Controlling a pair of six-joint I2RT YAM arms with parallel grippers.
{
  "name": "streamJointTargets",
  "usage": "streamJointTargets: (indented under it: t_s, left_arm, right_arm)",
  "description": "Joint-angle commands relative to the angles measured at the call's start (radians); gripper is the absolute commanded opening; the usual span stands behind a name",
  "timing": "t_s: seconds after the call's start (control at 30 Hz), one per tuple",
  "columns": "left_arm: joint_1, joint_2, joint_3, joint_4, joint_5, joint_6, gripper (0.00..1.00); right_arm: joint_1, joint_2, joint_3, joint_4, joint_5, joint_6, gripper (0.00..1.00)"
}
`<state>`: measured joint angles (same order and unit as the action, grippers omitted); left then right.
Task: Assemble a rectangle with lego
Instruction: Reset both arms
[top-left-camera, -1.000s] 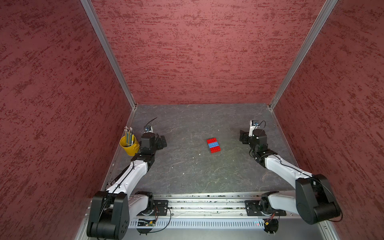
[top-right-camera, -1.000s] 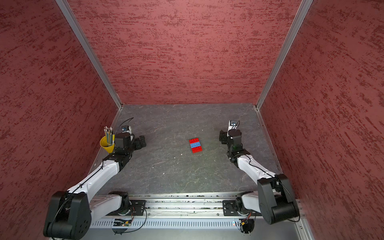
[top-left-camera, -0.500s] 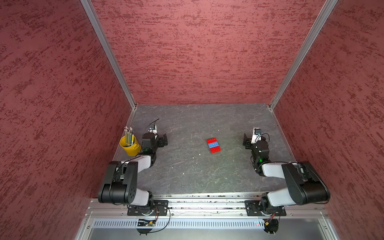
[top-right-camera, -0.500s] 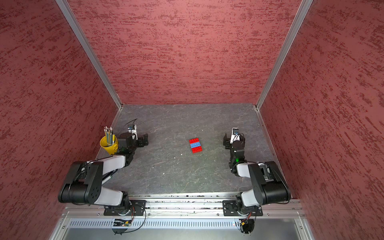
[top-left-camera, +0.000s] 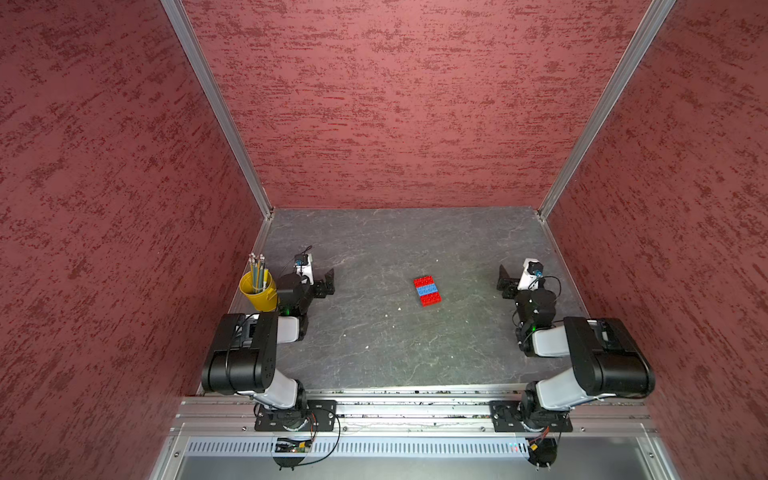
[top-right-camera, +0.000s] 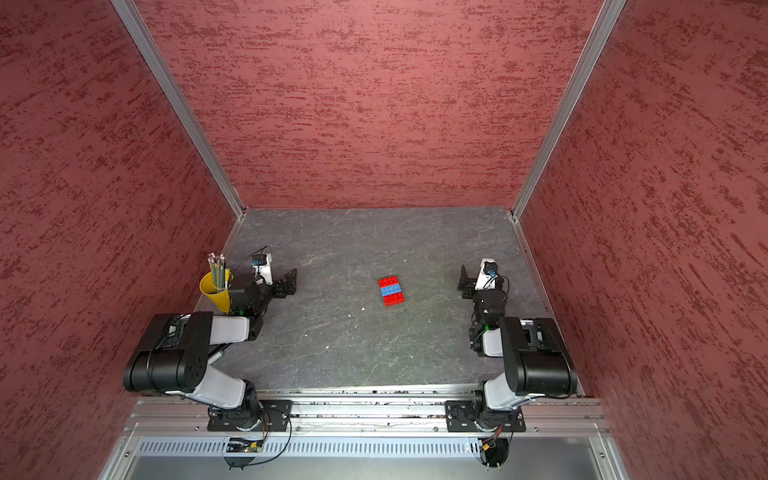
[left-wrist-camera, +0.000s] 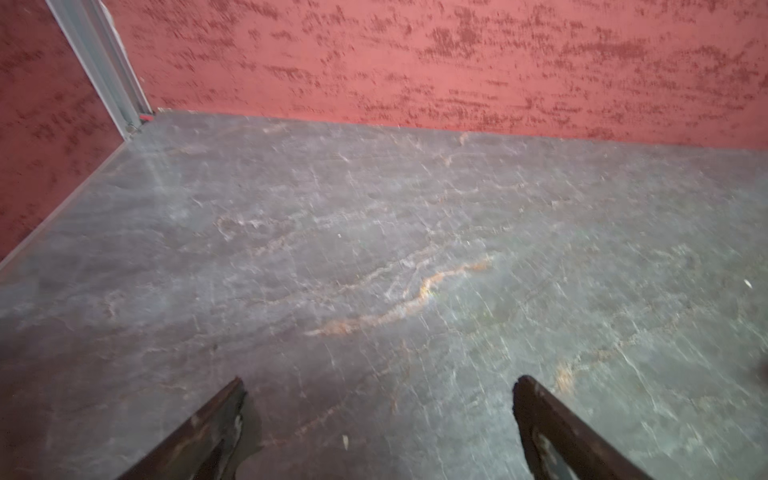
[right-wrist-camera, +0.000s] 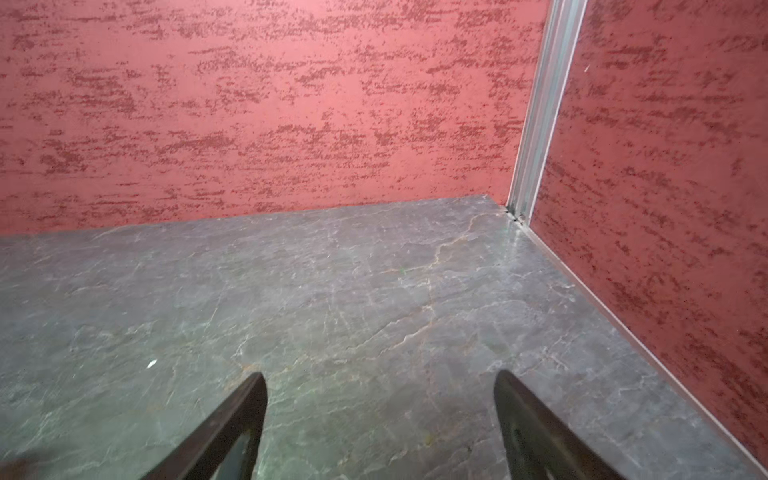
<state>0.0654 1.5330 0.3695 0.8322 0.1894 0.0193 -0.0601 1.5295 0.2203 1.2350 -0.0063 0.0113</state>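
Note:
The rectangle (top-left-camera: 427, 291) (top-right-camera: 391, 291) lies flat near the middle of the grey floor. It is made of joined lego bricks, striped red, blue, red, and nothing touches it. My left gripper (top-left-camera: 327, 282) (top-right-camera: 291, 281) rests low at the left side, far from the rectangle and pointing toward the back wall. In the left wrist view the left gripper (left-wrist-camera: 378, 384) is open over bare floor. My right gripper (top-left-camera: 504, 279) (top-right-camera: 464, 281) sits at the right side, equally far away. In the right wrist view the right gripper (right-wrist-camera: 380, 380) is open and empty. Neither wrist view shows the rectangle.
A yellow cup (top-left-camera: 258, 287) (top-right-camera: 215, 290) holding pencils stands against the left wall, just left of my left wrist. Small pale crumbs (top-left-camera: 386, 315) dot the floor in front of the rectangle. Red walls close in three sides, and a metal rail (top-left-camera: 415, 409) runs along the front.
Both arms have folded back, their elbows drawing in over their bases at the front rail. The grippers stay open near the side walls. The rectangle has not moved.

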Motion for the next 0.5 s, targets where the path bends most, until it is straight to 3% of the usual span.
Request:
streamJointTargets:
  t_s: [0.0, 0.07, 0.13, 0.2, 0.47]
  left_arm:
    - [-0.001, -0.003, 0.003, 0.066, 0.036, 0.02, 1.0]
    - [0.0, 0.0, 0.002, 0.076, 0.031, 0.018, 1.0]
    - [-0.016, 0.001, 0.011, 0.058, -0.067, 0.0, 1.0]
    - [-0.022, -0.001, 0.01, 0.054, -0.083, 0.003, 1.0]
    - [-0.022, -0.002, 0.011, 0.054, -0.084, 0.003, 1.0]
  right_arm:
    - [-0.006, 0.008, 0.0, 0.076, -0.048, 0.009, 0.84]
    - [-0.009, 0.011, -0.001, 0.082, -0.049, 0.011, 0.87]
    - [-0.009, 0.012, -0.001, 0.085, -0.051, 0.01, 0.91]
    - [-0.01, 0.011, -0.001, 0.083, -0.052, 0.013, 0.97]
    - [-0.012, 0.009, -0.002, 0.084, -0.054, 0.012, 0.99]
